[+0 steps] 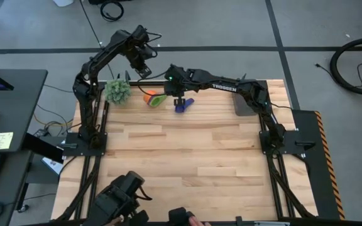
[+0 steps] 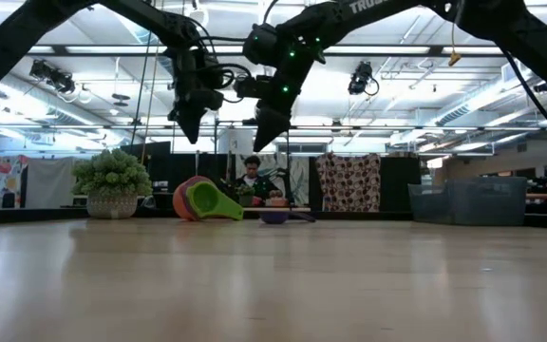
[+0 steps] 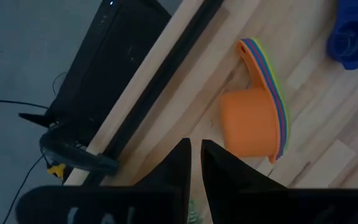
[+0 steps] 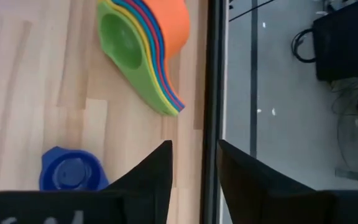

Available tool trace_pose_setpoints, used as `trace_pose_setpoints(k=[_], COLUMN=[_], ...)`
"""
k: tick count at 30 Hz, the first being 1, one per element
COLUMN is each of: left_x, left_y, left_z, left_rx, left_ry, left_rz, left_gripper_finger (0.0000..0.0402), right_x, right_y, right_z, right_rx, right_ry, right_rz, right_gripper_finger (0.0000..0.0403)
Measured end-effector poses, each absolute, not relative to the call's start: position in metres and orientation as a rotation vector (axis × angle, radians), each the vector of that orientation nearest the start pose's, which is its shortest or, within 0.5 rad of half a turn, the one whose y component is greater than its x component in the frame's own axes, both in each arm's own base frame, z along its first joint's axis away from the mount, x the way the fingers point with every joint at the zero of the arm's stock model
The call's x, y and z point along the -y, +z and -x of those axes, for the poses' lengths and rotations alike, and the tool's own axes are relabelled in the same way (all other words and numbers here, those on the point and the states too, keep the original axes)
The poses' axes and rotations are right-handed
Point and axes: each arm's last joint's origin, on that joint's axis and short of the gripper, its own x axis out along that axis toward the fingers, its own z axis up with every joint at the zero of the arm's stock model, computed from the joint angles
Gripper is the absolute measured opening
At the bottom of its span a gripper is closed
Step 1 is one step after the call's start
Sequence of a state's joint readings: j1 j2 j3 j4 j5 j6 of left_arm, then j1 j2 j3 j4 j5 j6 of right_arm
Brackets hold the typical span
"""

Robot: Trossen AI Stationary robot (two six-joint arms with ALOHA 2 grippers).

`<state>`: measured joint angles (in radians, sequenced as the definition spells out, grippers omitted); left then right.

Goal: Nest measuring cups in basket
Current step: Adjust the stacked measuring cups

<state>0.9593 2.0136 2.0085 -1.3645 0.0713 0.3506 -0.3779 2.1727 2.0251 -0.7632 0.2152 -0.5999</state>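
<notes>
One nested cup stack (image 1: pixel 154 98) (orange outermost), one dark blue cup (image 1: pixel 182 105)

A nested stack of measuring cups (image 1: pixel 154 98), orange outermost and green innermost, lies tipped on its side near the desk's far edge, around 12 o'clock. The dark blue cup (image 1: pixel 181 107) sits alone just beside it, toward 3 o'clock. The basket (image 1: pixel 244 104) rests farther toward 3 o'clock.

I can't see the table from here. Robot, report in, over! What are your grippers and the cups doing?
Right gripper open, empty, above the dark blue cup. Left gripper shut, raised at far edge. Nested cup stack on its side on table; basket empty. Nothing blocking.
</notes>
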Motion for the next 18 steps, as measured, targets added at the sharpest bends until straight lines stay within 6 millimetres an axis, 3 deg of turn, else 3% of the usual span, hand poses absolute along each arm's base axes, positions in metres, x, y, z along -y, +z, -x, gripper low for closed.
trace_pose_setpoints(k=[5, 12, 18], left_x=[-0.325, -0.321, -0.320], left_y=[0.299, 0.249, 0.224], left_z=[-0.231, -0.230, -0.228], left_rx=[-1.301, -1.347, -1.374], left_ry=[0.510, 0.470, 0.544], left_rz=[0.447, 0.571, 0.587], left_gripper_finger=[0.0041, 0.0041, 0.0040], right_x=[0.183, 0.182, 0.189], right_y=[0.271, 0.269, 0.271], right_z=[-0.446, -0.449, -0.449], right_rx=[-1.006, -0.926, -0.883], right_ry=[-0.250, -0.129, -0.106], right_rz=[0.460, 0.394, 0.375], right_gripper_finger=[0.0130, 0.0130, 0.0130])
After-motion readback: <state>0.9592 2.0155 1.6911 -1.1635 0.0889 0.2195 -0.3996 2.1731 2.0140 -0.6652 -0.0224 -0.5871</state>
